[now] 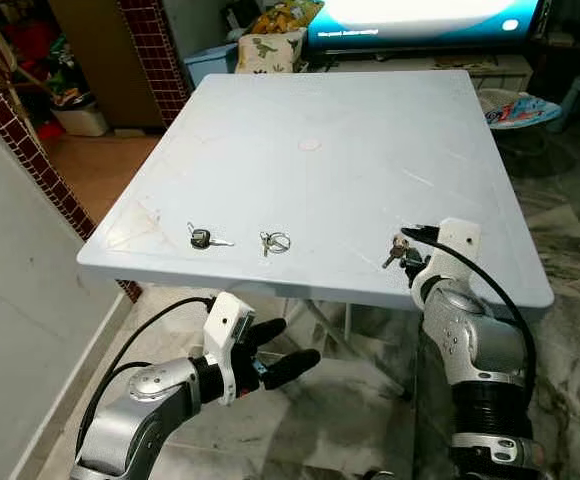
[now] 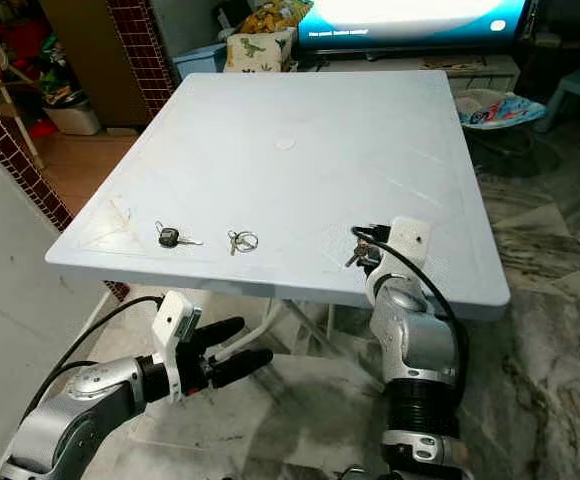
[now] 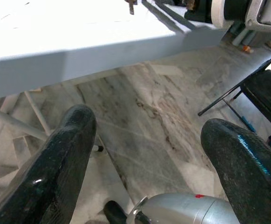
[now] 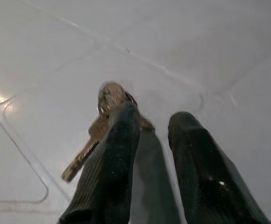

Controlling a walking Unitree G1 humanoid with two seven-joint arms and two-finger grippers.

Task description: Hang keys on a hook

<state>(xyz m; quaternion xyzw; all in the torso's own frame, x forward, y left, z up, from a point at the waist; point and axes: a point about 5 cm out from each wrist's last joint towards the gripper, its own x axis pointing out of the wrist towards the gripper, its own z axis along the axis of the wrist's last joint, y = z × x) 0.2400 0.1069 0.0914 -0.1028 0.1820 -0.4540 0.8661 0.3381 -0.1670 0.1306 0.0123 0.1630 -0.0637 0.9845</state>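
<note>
The bunch of keys [image 4: 98,135] lies flat on the pale surface [image 1: 320,170], close to its near edge on the robot's right; the right hand [image 4: 149,128] is down over it, fingertips at the ring end of the bunch, blades trailing away toward the left finger's side.

Step in hand, as judged: securing the keys before lifting; no hook can be made out, so the carry comes after. To do it well, centre the ring between the two fingers [image 4: 114,154] rather than under one; in the right wrist view the left finger lies over the bunch while the other stands on bare surface just beside it. Close on the ring or key heads, not the blades, so the loop hangs free for the hook; lift straight up to avoid dragging the bunch off the near edge.

Right hand: fingers a narrow gap apart, not clamped; one finger appears to touch the keys; nothing is gripped yet.

Two further items lie on the surface toward the left: a black-headed key [image 1: 202,238] and a small key ring [image 1: 275,241], near each other, well apart from the right hand.

Left hand [image 1: 275,350]: held below the surface's near edge, over the marble floor [image 3: 163,121]; fingers spread wide; empty.
</note>
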